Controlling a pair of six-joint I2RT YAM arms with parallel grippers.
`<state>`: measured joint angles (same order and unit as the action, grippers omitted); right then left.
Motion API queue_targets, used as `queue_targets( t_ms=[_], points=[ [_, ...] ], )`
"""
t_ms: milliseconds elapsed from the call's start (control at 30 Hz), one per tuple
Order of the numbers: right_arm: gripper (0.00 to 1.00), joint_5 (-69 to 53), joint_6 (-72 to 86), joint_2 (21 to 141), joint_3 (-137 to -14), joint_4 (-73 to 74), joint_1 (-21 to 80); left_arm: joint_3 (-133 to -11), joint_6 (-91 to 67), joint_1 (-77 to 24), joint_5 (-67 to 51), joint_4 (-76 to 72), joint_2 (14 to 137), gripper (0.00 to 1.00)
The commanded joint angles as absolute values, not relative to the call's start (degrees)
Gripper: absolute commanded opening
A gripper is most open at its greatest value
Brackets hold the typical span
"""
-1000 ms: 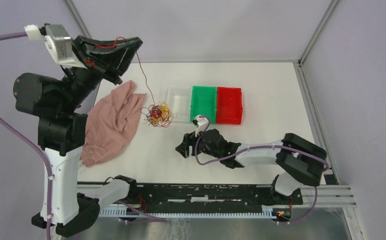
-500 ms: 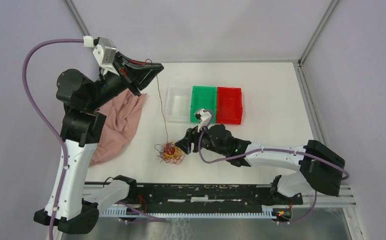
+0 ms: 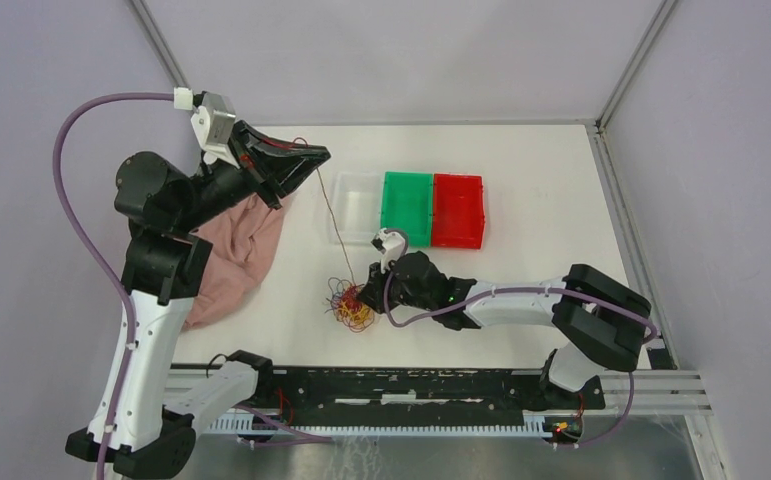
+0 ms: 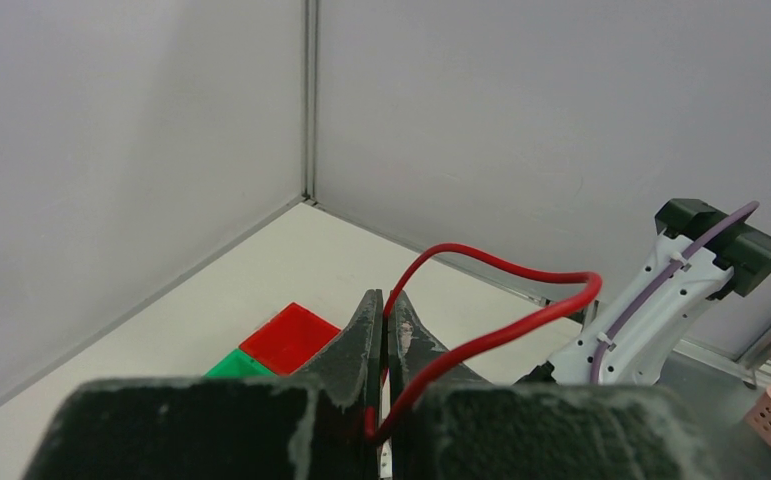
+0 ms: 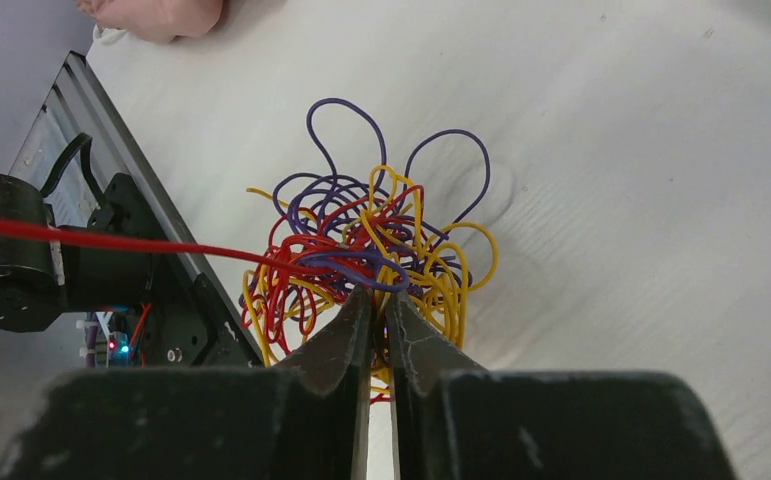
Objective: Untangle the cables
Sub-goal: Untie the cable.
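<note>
The cables are seen as a loose knot of red, yellow and purple loops lying on the table toward its front edge, in front of the row of trays and apart from the pink cloth. They are judged to be very light, limp and a little springy, so the whole knot is likely to be dragged along when one strand is pulled unless it is pinned. Hold is best taken on a single free end or an outer loop, with the knot held down near its middle. One red cable is stretched taut from the knot up to the left gripper, whose jaws are pressed together on it, with a slack red loop left beyond the fingertips in the wrist view. The right gripper is set at the knot's edge with its jaws all but closed; strands appear to be pinched between the tips, though which ones cannot be made out. Against half a second ago, the right gripper is found brought from open to all but closed. Against a second ago, the knot is found dragged from beside the cloth toward the front edge, and the left gripper is shifted to the right.
</note>
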<state>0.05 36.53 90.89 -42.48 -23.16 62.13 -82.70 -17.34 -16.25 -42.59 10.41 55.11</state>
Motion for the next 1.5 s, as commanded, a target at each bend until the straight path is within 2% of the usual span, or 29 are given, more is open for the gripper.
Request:
queue_targets(
  t_ms=[0, 200, 300, 533, 700, 833, 967, 1067, 1167, 1367, 1467],
  points=[
    [0.11, 1.07, 36.16, 91.79, -45.96, -21.28, 62.38, -82.98, -17.07, -16.34, -43.28, 8.73, 53.35, 0.03],
    [0.27, 3.41, 34.78, 90.94, -45.25, -19.03, 62.33, -86.98, -9.02, -16.42, -35.22, 9.77, 53.05, 0.03],
    [0.27, 6.58, 34.22, 91.08, -46.12, -16.21, 62.34, -93.96, -7.95, -16.35, -32.14, 10.91, 55.71, 0.03],
    [0.28, 13.52, 33.56, 90.87, -48.19, -9.1, 62.35, -112.76, -11.54, -16.4, -33.64, 13.7, 61.29, 0.03],
    [0.28, 18.95, 33.98, 87.98, -46.73, -6.76, 62.36, -119.22, -11.18, -16.35, -32.09, 13.77, 61.66, 0.03],
    [0.45, 23.13, 34.52, 85.03, -45.19, -5.07, 62.33, -122.88, -11.68, -16.33, -31.14, 14.3, 62.18, 0.03],
    [0.54, 28.26, 36.12, 82.42, -43.9, -3.0, 62.36, -124.36, -11.12, -16.35, -29.83, 14.06, 62.19, 0.03],
    [0.64, 30.86, 37.04, 81.88, -43.61, -1.44, 62.32, -125.67, -9.01, -16.37, -26.29, 12.79, 62.35, 0.03],
    [0.64, 31.95, 38.37, 82.09, -43.13, -0.64, 62.31, -129.6, -7.45, -16.35, -21.85, 11.4, 63.78, 0.03],
    [0.56, 33.38, 41.77, 81.74, -41.28, -1.53, 62.22, -134.18, -5.16, -16.35, -16.52, 9.23, 66.15, 0.03],
    [0.57, 33.94, 42.59, 81.28, -41.22, 0.08, 62.1, -136.19, -0.69, -16.37, -11.73, 6.24, 67.14, 0.03]
  ],
)
